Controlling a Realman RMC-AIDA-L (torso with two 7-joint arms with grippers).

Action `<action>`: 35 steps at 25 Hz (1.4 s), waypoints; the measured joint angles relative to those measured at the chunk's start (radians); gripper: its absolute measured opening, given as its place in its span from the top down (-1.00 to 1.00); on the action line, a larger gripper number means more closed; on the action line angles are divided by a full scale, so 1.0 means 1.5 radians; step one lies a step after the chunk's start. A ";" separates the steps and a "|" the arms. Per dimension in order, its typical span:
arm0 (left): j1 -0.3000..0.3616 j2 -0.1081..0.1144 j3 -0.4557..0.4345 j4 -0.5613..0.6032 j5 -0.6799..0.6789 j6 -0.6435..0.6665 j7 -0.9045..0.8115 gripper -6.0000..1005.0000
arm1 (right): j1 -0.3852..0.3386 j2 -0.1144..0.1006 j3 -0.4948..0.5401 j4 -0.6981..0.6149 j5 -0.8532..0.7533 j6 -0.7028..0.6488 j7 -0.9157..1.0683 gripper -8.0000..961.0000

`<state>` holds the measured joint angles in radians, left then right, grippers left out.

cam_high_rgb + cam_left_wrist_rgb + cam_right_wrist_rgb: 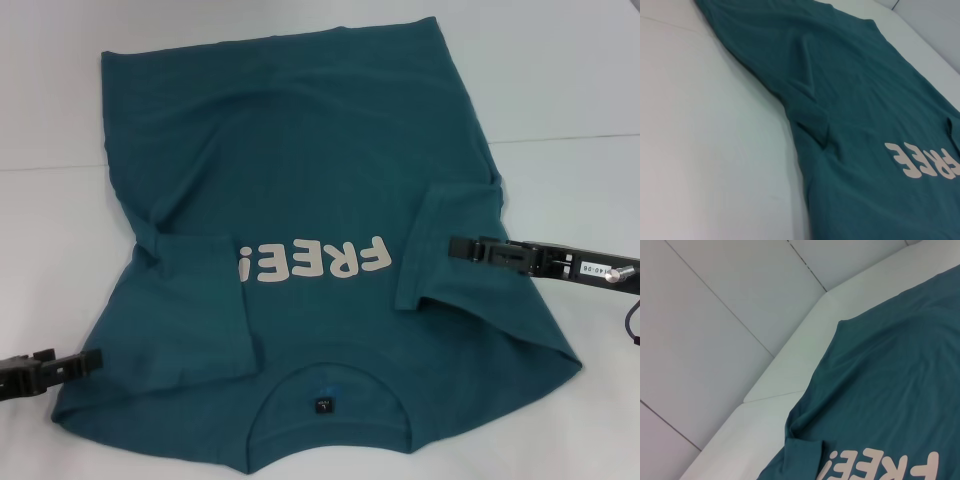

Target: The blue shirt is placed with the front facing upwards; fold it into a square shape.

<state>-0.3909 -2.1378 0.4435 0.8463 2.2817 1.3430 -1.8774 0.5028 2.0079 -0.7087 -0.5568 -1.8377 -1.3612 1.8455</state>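
Here, white block letters reading "FREE!" (312, 264) are showing upside down across the chest of the blue shirt (320, 150), and a small dark tag (324, 404) is sitting inside the round collar at the near edge; its print is too small to read. The shirt is lying flat, front up, across the middle of the white table (560, 80), collar near and hem far, with both short sleeves lying folded inward over the chest. The right gripper (460, 247) is reaching in from the right, its tip hovering over the folded right sleeve (445, 250); its fingers are open. The left gripper (92, 359) is hovering at the near left edge of the shirt, by the shoulder, and its finger state cannot be told. Beyond the table's far edge, pale floor tiles (715, 315) with thin dark seams are showing in the right wrist view.
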 joint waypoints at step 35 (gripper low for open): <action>-0.014 0.006 0.006 0.044 0.090 0.109 -0.019 -0.75 | -0.001 -0.006 0.006 0.005 -0.004 0.017 0.010 -0.89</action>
<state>-0.4126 -2.1286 0.4526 0.9125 2.4161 1.5065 -1.9060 0.5005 1.9985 -0.6995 -0.5486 -1.8438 -1.3363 1.8607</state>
